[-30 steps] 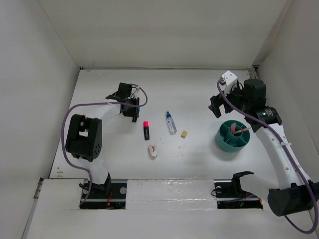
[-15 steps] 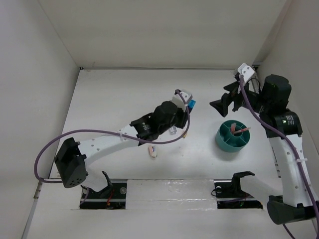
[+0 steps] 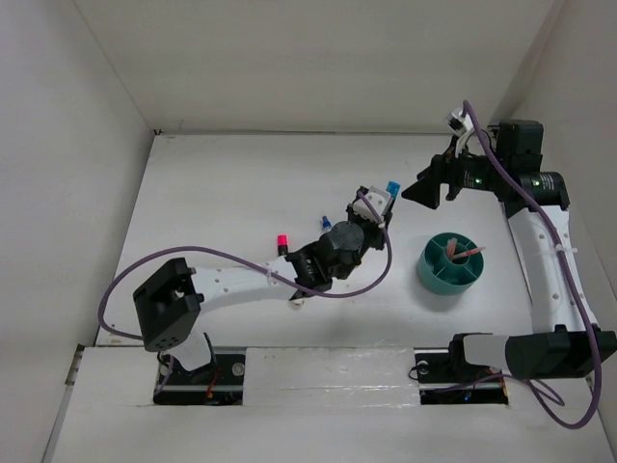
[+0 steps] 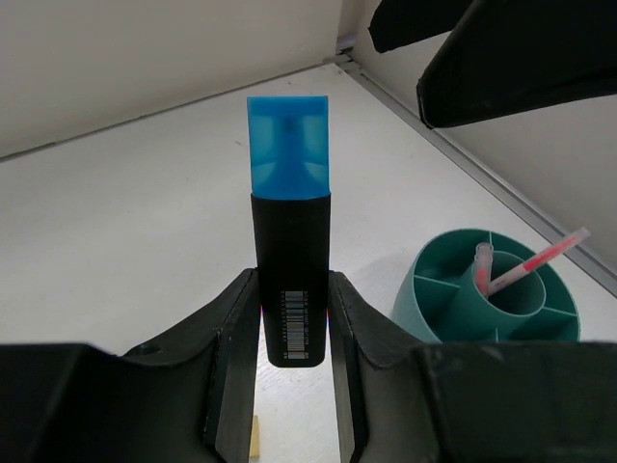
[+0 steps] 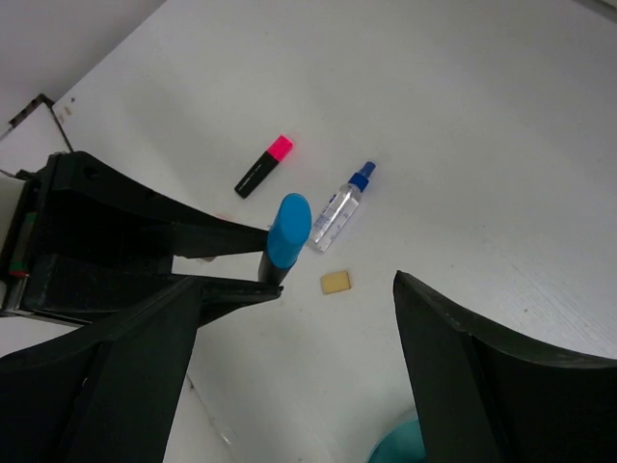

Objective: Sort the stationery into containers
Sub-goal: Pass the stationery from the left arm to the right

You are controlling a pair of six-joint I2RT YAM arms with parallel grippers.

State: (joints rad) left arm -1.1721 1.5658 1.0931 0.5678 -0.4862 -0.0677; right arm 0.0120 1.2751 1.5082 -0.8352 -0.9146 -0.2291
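My left gripper point(image 3: 379, 200) is shut on the black highlighter with the blue cap point(image 3: 390, 187) and holds it upright above the table, left of the teal organiser cup point(image 3: 430, 274). In the left wrist view the highlighter point(image 4: 289, 260) stands between my fingers point(image 4: 239, 367), with the cup point(image 4: 429, 289) to the lower right and a pink pen point(image 4: 540, 260) in it. My right gripper point(image 3: 425, 191) is open and empty, above and behind the cup. The pink-capped highlighter point(image 5: 263, 166), the bottle point(image 5: 339, 205) and the eraser point(image 5: 335, 282) lie on the table.
The pinkish stapler point(image 3: 297, 302) lies partly hidden under my left arm. White walls enclose the table on the left, back and right. My two grippers are close together above the table's right middle.
My left arm has swung from the far left to the middle right with the blue-capped highlighter and raised it beside the cup. My right gripper has lifted and turned towards it.
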